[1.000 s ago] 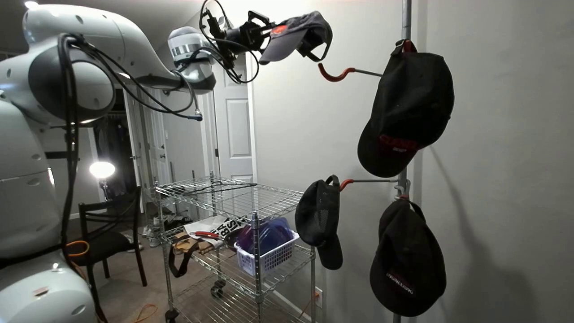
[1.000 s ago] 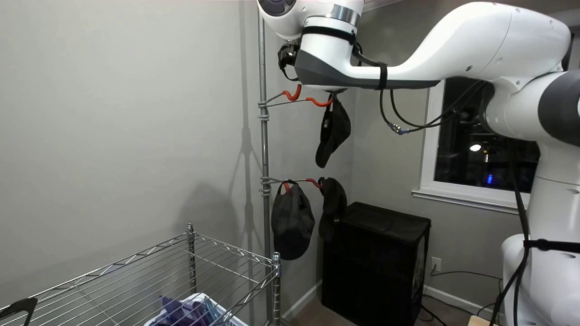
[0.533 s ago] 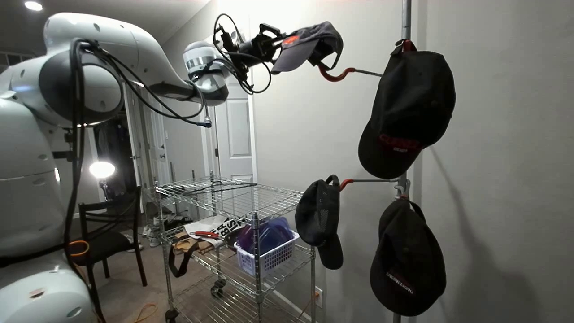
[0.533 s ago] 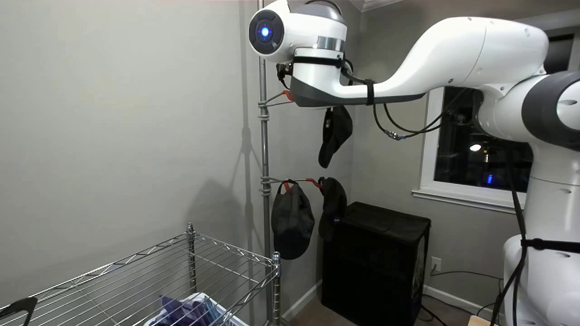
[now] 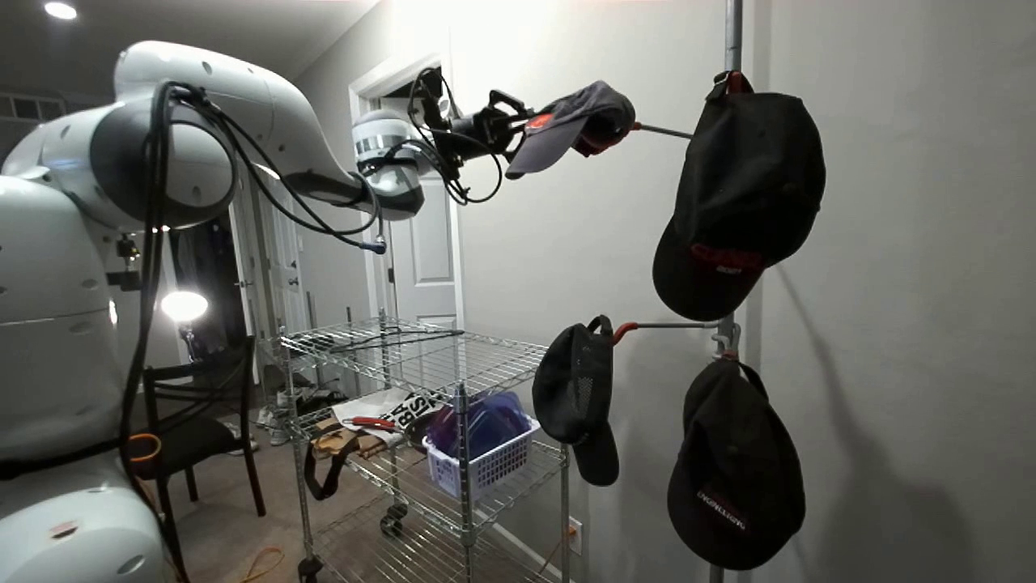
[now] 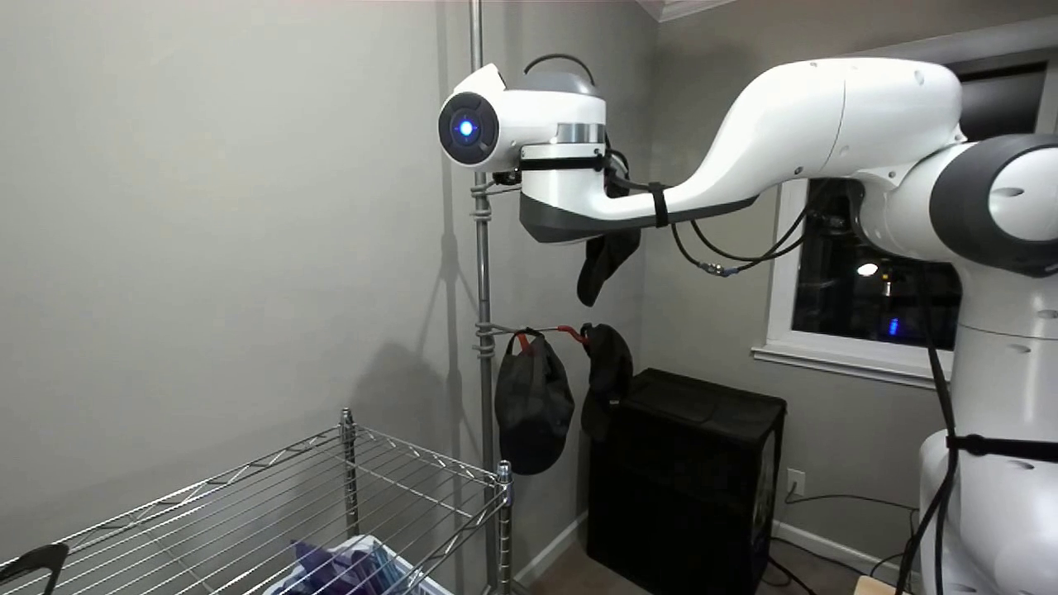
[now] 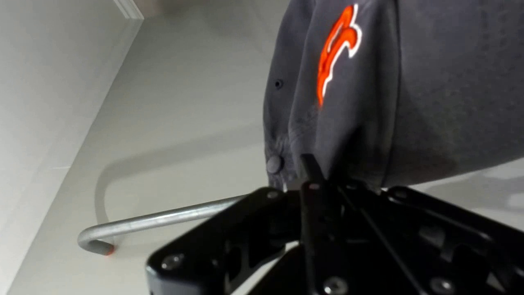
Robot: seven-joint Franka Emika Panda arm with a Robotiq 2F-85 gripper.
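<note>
My gripper [image 5: 522, 123] is shut on a dark grey cap [image 5: 583, 113] with an orange emblem, pinched near the brim. In the wrist view the gripper [image 7: 327, 172] has its fingers close together against folded cloth of the grey cap [image 7: 454, 82]. Just beyond the cap is an upper hook [image 5: 668, 130] of the rack; its red curved end is mostly covered by the cap. Whether it passes through the strap I cannot tell. A black cap [image 5: 749, 178] hangs close by on the right. The arm hides gripper and grey cap in an exterior view.
Two lower hooks carry a black mesh-backed cap [image 5: 573, 385] and another black cap [image 5: 736, 478]. The rack's pole [image 6: 484, 273] stands by the wall. Below the arm are a wire shelf cart [image 5: 462, 397] and a lilac basket [image 5: 494, 471]. A black box [image 6: 678, 496] stands near the rack.
The arm has come down, carrying the grey cap down and toward the rack. The hook's red end, bare a second ago, is now largely behind or within the cap. The grip is unchanged.
</note>
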